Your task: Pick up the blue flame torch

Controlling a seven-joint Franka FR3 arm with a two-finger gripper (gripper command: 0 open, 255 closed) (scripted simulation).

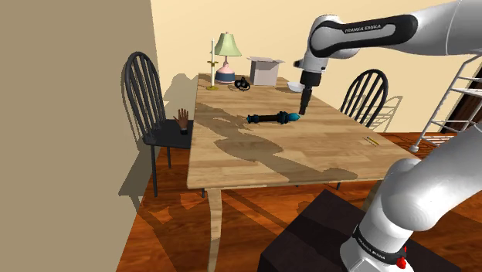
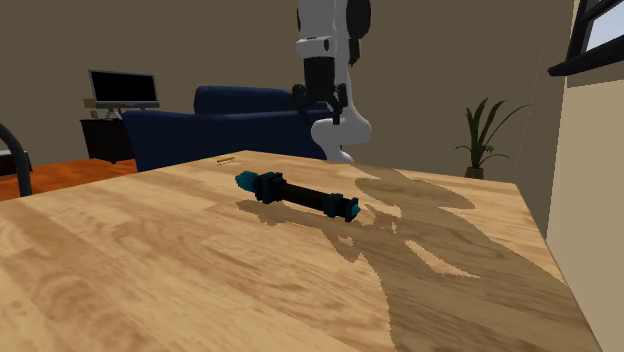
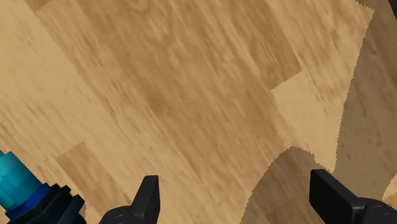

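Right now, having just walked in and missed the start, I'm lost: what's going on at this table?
A white Franka arm is going for the black, blue-tipped torch lying flat on the wooden table. Its end effector hangs open above the table by the blue end; the torch sits beside the fingers, not between them. Nothing is held yet.

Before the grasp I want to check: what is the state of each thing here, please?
Torch, lying flat on the table, not held.
Gripper, open, beside the torch's blue end, holding nothing.
Box, top flaps open.
Lamp, standing upright.
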